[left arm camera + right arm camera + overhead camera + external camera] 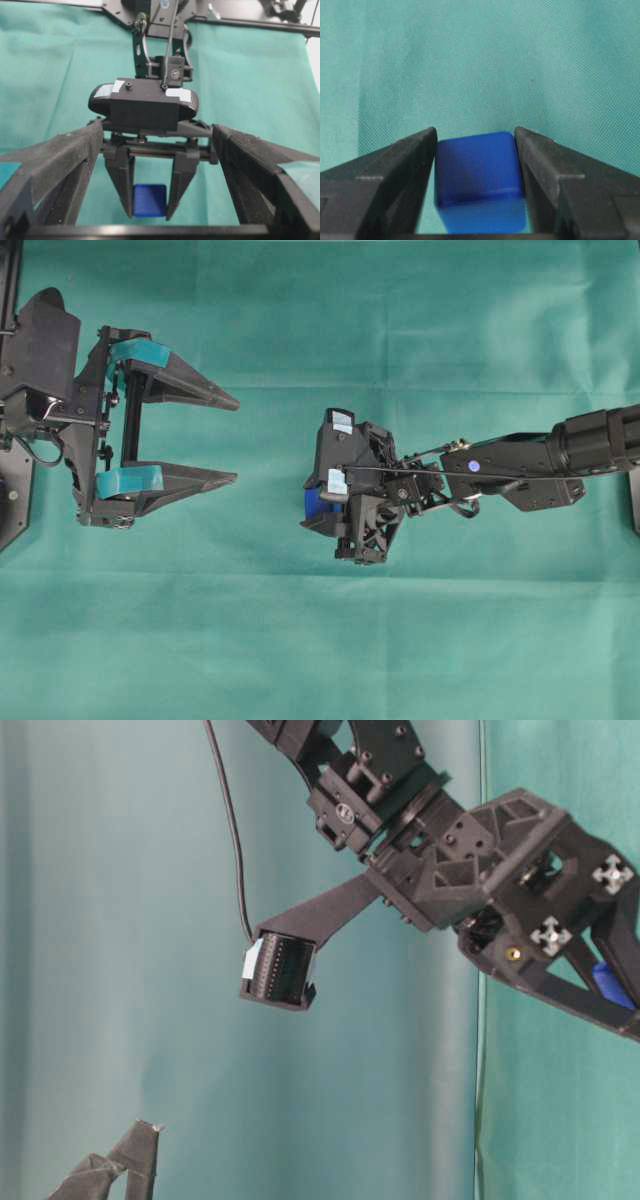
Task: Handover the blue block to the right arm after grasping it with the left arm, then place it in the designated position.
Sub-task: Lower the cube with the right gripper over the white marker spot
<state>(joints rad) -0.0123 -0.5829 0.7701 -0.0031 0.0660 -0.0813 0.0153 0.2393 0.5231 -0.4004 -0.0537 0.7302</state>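
The blue block [479,167] sits low over the green cloth between the black fingers of my right gripper [475,132], which points down. The fingers press against both sides of the block, so these jaws are closed on it. From the left wrist view the blue block [149,200] shows between the same fingers [122,180]. Overhead, only a blue edge of the block [314,506] peeks out under the right arm [520,465]. My left gripper [237,440], with teal pads, is wide open and empty, well to the left. The designated position is hidden.
Green cloth [400,320] covers the whole table and folds up as a backdrop [120,920]. The right arm's wrist camera [280,970] and its cable hang in mid-air. A left fingertip [145,1135] shows at the bottom left of the table-level view.
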